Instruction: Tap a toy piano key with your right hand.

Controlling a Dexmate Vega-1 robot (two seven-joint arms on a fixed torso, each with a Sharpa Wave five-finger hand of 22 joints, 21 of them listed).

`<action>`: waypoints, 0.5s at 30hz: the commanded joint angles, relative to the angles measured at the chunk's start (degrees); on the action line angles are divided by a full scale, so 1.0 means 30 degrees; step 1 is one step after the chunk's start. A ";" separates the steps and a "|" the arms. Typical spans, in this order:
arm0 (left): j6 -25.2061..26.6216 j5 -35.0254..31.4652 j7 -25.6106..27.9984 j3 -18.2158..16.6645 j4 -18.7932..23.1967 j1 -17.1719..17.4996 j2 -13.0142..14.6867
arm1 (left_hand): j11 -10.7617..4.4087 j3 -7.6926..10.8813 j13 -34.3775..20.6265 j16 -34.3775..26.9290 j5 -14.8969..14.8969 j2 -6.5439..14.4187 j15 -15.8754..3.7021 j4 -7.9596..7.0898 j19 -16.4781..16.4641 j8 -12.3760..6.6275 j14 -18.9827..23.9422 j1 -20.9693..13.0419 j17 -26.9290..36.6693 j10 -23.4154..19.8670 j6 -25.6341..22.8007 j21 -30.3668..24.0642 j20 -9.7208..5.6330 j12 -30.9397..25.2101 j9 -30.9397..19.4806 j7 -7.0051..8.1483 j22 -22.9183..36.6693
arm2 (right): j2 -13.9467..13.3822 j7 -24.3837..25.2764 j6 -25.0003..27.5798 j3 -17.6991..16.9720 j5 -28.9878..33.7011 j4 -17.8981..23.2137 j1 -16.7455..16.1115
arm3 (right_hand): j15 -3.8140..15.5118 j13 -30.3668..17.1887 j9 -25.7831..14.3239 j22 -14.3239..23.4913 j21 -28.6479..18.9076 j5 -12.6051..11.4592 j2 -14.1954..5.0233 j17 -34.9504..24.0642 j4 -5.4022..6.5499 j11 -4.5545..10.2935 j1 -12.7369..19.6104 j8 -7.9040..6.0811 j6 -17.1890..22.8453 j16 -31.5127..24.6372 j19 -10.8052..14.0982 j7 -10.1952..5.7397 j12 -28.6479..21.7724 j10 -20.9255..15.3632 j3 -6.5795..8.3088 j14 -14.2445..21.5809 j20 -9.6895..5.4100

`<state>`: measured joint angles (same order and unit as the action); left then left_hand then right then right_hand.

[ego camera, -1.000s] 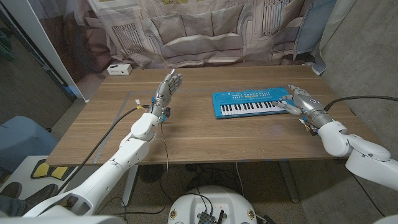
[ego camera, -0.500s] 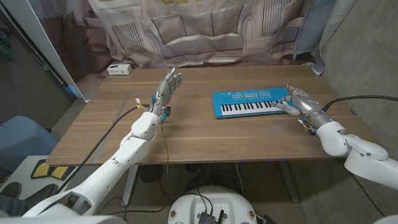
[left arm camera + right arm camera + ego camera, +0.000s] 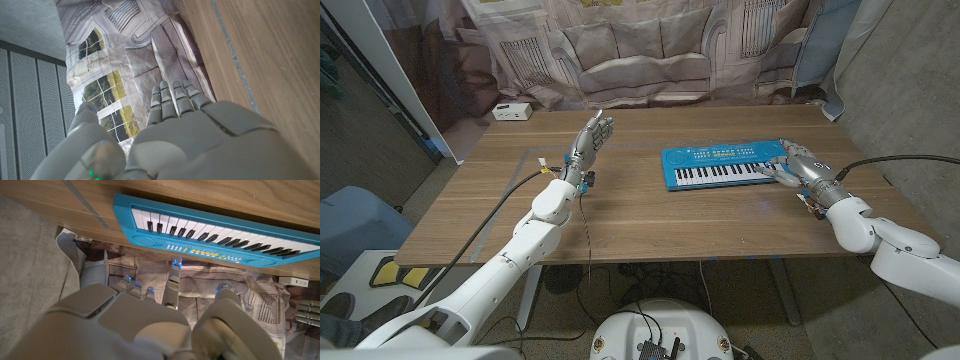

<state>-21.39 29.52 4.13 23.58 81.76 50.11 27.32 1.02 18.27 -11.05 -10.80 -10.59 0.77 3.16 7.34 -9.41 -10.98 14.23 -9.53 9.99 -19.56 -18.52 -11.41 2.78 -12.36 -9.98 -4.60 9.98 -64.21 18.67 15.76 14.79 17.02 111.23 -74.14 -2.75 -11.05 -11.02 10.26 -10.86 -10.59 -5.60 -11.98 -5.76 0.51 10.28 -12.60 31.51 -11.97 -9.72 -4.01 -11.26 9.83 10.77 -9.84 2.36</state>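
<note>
Since a second ago, you had eased your right hand [image 3: 802,166] a little further in over the right end of the toy piano [image 3: 724,164], while your left hand [image 3: 591,137] and the piano kept their places. Your right hand sat over the last keys at that end, fingers [image 3: 782,171] loosely curved and pointing toward the keyboard, gripping nothing; whether a fingertip actually touched a key could not be told from the head view. In the right wrist view the palm of that hand [image 3: 125,330] filled the foreground, one finger [image 3: 173,282] reaching out further than the curled ones beside it, with the piano [image 3: 220,230] beyond it.

That blue piano lay flat on the right half of the tabletop [image 3: 650,215], toward the far edge, its long side running parallel to that edge and its black and white keys on the near side. You held your left hand raised above the middle of the left half of the tabletop, palm upright, fingers straight and close together, thumb apart, holding nothing; the left wrist view showed its palm [image 3: 200,145] with the fingers [image 3: 172,102] extended side by side. A small white box [image 3: 510,112] sat at the far left corner.
</note>
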 commanded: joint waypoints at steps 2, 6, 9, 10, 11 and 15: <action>0.0055 -0.0022 -0.0067 0.0073 -0.0145 -0.0169 -0.0058 | 0.0040 0.0156 -0.0084 0.0017 0.0041 0.0151 0.0068 -0.0001 -0.0042 0.0052 0.0083 0.0009 0.0090 -0.0161 -0.0134 0.0065 0.0057 0.0021 -0.0093 -0.0039 0.0075 | -0.0030 0.0114 0.0247 0.0641 0.0116 -0.0219 0.0440 | -0.0007 -0.0038 -0.0039 0.0034 -0.0187 0.0007 -0.0174 -0.0027 -0.0011 0.0165 0.0002 -0.0019 0.0137 -0.0049 -0.2287 -0.0162 -0.0149 0.0074 0.0141 -0.3845 0.0060; 0.0122 -0.0117 -0.0029 0.0124 -0.0160 -0.0240 -0.0056 | -0.0014 0.0159 -0.0085 0.0015 0.0042 0.0158 0.0061 0.0001 -0.0036 0.0054 0.0087 0.0004 0.0091 -0.0171 -0.0135 0.0065 0.0060 0.0021 -0.0093 -0.0052 0.0075 | -0.0021 0.0167 0.0295 0.0846 0.0191 -0.0351 0.0612 | 0.0001 -0.0037 -0.0039 0.0034 -0.0192 0.0008 -0.0184 -0.0026 -0.0015 0.0176 0.0008 -0.0022 0.0172 -0.0057 -0.2282 -0.0161 -0.0153 0.0056 0.0152 -0.3831 0.0063; 0.0129 -0.0156 -0.0059 0.0159 -0.0175 -0.0283 -0.0051 | -0.0001 0.0161 -0.0085 0.0017 0.0044 0.0163 0.0067 0.0002 -0.0041 0.0059 0.0083 0.0000 0.0090 -0.0165 -0.0124 0.0062 0.0048 0.0026 -0.0093 -0.0059 0.0075 | 0.0011 0.0260 0.0319 0.0945 0.0195 -0.0417 0.0678 | 0.0008 -0.0037 -0.0040 0.0034 -0.0198 0.0010 -0.0193 -0.0025 -0.0018 0.0182 0.0015 -0.0014 0.0185 -0.0077 -0.2273 -0.0166 -0.0159 0.0035 0.0164 -0.3784 0.0067; 0.0134 -0.0175 -0.0058 0.0167 -0.0172 -0.0291 -0.0044 | -0.0030 0.0161 -0.0085 0.0022 0.0044 0.0163 0.0078 0.0003 -0.0044 0.0059 0.0071 -0.0001 0.0090 -0.0137 -0.0126 0.0060 0.0043 0.0038 -0.0093 -0.0062 0.0075 | -0.0004 0.0257 0.0297 0.0983 0.0192 -0.0445 0.0704 | 0.0008 -0.0037 -0.0040 0.0034 -0.0200 0.0010 -0.0196 -0.0025 -0.0020 0.0184 0.0017 -0.0014 0.0194 -0.0077 -0.2270 -0.0162 -0.0161 0.0028 0.0168 -0.3785 0.0072; 0.0134 -0.0170 -0.0060 0.0165 -0.0169 -0.0295 -0.0045 | -0.0025 0.0162 -0.0085 0.0022 0.0044 0.0165 0.0073 0.0003 -0.0042 0.0059 0.0069 -0.0002 0.0090 -0.0123 -0.0125 0.0061 0.0032 0.0044 -0.0093 -0.0063 0.0075 | -0.0007 0.0249 0.0344 0.1043 0.0230 -0.0462 0.0747 | 0.0005 -0.0037 -0.0040 0.0034 -0.0201 0.0011 -0.0198 -0.0025 -0.0021 0.0178 0.0019 -0.0012 0.0198 -0.0083 -0.2270 -0.0163 -0.0159 0.0029 0.0171 -0.3771 0.0068; 0.0168 -0.0221 -0.0015 0.0157 -0.0091 -0.0305 -0.0003 | 0.0009 0.0164 -0.0085 0.0022 0.0044 0.0169 0.0056 0.0005 -0.0103 0.0058 0.0070 -0.0006 0.0090 -0.0127 -0.0129 0.0036 0.0018 0.0044 -0.0093 -0.0067 0.0076 | 0.0003 0.0208 0.0550 0.1332 0.0444 -0.0551 0.0974 | 0.0006 -0.0036 -0.0041 0.0034 -0.0207 0.0012 -0.0207 -0.0023 -0.0026 0.0205 0.0027 -0.0014 0.0239 -0.0088 -0.2264 -0.0161 -0.0169 -0.0008 0.0185 -0.3761 0.0069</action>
<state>-21.36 29.33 4.09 23.92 81.38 49.48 27.21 1.02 18.27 -11.05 -10.80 -10.59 0.76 3.16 7.34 -9.41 -10.79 14.23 -9.52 9.99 -19.56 -18.52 -11.41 2.77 -12.36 -9.98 -4.60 9.98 -64.25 19.14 16.58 16.53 17.54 110.53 -72.87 -2.75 -11.05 -11.08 10.26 -11.31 -10.59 -5.60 -11.99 -5.76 0.82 10.28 -12.60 31.83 -11.97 -9.72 -4.32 -11.26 9.52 10.77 -9.84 2.36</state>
